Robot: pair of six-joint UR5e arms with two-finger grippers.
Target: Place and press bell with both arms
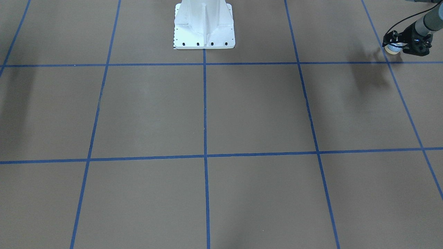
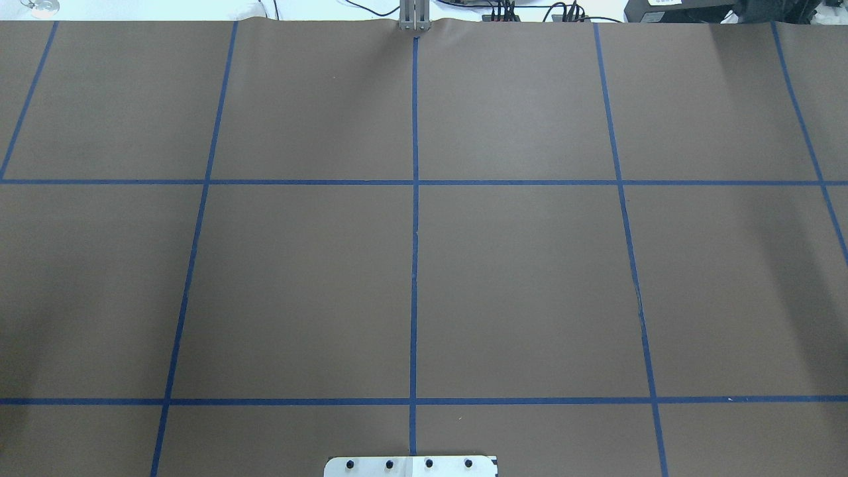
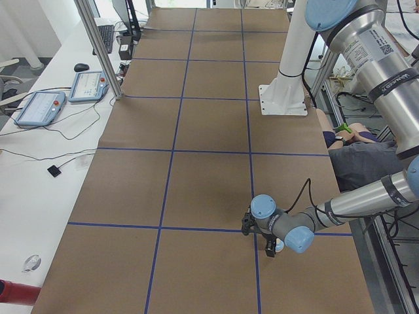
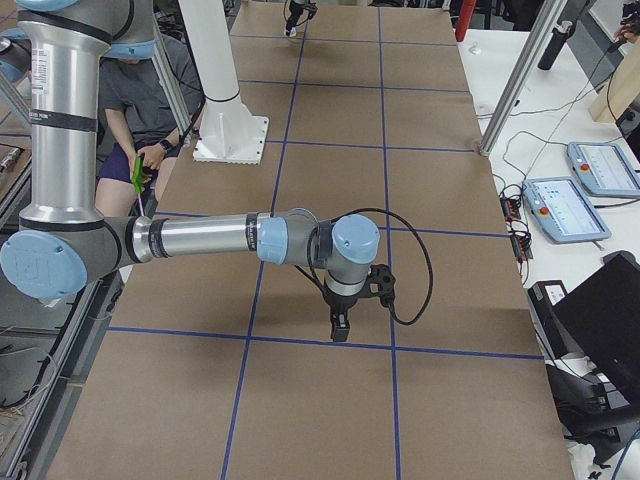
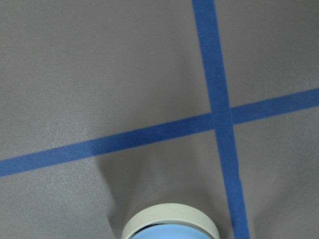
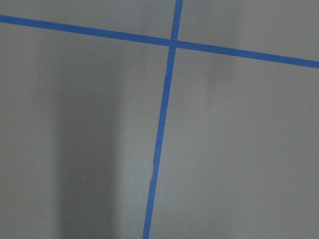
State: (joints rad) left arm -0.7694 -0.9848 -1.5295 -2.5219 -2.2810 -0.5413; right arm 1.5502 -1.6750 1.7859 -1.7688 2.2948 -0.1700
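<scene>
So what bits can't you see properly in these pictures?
Bell: the left wrist view's bottom edge cuts it off; only its cream rim and some blue show, no button.
Bell in the front view: tiny, partly covered by the left fingers.
Right fingers: seen only in the right side view, too small to tell open or shut.
Overhead view: both sets of fingers lie outside the frame.

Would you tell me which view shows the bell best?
The left wrist view: the bell is close, cream rim and blue body clear, though cropped. Front-facing shows it tiny in the left tool; exterior left barely; overhead and right wrist not.
</scene>
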